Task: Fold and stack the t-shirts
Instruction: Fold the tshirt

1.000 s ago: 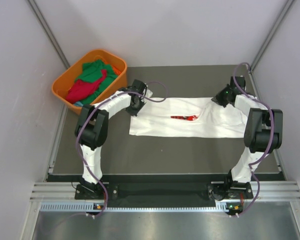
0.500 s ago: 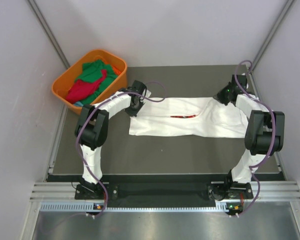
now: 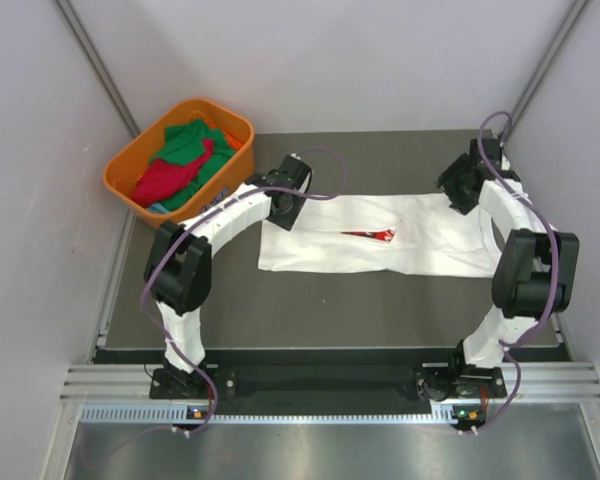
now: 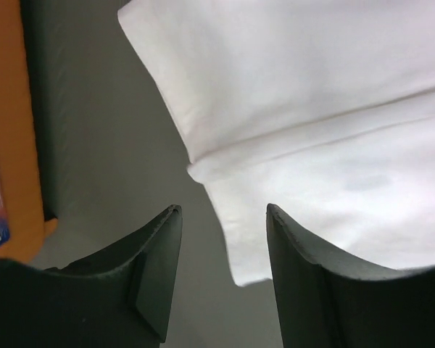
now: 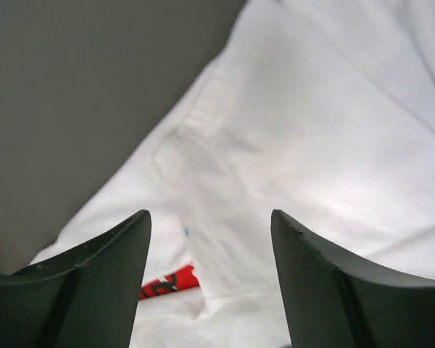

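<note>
- The white cotton t-shirt with the red chest print (image 3: pixel 380 235) lies flat in the middle of the dark tabletop (image 3: pixel 330 310). It's folded into a long band running left to right, with just a sliver of the red print peeking out at the fold.
- Left fingers (image 4: pixel 159 268) are spread apart with nothing in them, hanging over the shirt's left end right at the corner.
- Right fingers (image 5: pixel 101 275) are the same deal: apart, empty, above the far right part of the cloth.
- Handling-wise I'd guess it's light, floppy and a bit slidey on that surface. It won't hold a shape, so any fold wants two pinch points at once.
- The best grab looks like the doubled edges or corners at each end, where the layers stack. Pinching a single layer would probably peel the fold open.
- The orange plastic basket (image 3: pixel 125 165) sits at the far left corner, close beside the white shirt's left end.
- Inside it are a crumpled green shirt (image 3: pixel 190 140) and a red shirt (image 3: pixel 165 178) draped over it, both unfolded, so there's plenty left to do.
</note>
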Action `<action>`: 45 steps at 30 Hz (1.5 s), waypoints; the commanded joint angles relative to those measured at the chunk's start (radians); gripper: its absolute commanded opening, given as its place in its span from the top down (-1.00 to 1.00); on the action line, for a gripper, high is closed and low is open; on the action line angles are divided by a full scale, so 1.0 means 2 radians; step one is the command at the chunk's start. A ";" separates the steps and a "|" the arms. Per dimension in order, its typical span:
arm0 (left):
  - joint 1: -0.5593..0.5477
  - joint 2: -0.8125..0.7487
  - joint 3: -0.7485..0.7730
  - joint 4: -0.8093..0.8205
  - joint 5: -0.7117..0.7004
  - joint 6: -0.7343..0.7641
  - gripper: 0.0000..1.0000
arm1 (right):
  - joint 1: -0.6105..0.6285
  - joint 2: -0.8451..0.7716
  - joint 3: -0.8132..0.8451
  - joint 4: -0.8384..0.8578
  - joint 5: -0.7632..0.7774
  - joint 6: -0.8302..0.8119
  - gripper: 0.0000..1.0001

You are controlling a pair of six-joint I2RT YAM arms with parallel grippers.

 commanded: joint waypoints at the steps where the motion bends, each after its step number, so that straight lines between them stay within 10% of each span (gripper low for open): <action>1: -0.015 -0.058 0.020 -0.030 -0.029 -0.081 -0.11 | -0.031 -0.097 -0.034 -0.072 0.054 0.011 -0.35; 13: -0.014 -0.213 -0.236 0.091 0.100 -0.233 -0.12 | -0.223 -0.188 -0.217 -0.048 0.009 0.008 -0.23; 35: 0.023 -0.161 -0.331 0.218 0.064 -0.332 -0.20 | -0.239 -0.107 -0.270 0.037 -0.013 0.015 -0.02; 42: 0.029 -0.120 -0.316 0.194 0.034 -0.330 0.06 | -0.241 -0.096 -0.272 0.049 0.020 0.003 0.27; 45: 0.029 -0.097 -0.297 0.171 0.011 -0.326 0.58 | -0.242 -0.088 -0.270 0.052 0.028 -0.005 0.69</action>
